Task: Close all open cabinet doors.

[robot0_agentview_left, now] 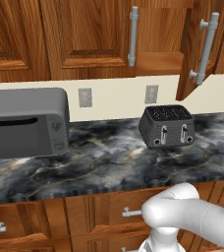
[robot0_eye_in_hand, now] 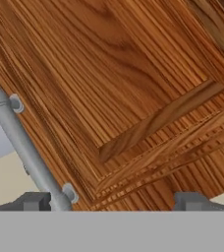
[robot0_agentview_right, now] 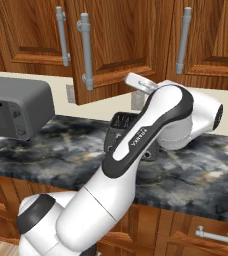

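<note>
One cabinet door point(robot0_agentview_left: 195, 49) is swung open at the upper right of the left view, above the toaster point(robot0_agentview_left: 166, 126), and the gripper point(robot0_eye_in_hand: 111, 199) sits a short way off from it, fingers apart, holding nothing.

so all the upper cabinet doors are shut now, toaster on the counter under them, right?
Not all. One upper cabinet door hangs open above the toaster, swung out from the cabinet front with the bare shelf showing beside it in the left base view. The toaster does sit on the counter under the cabinets.
</note>
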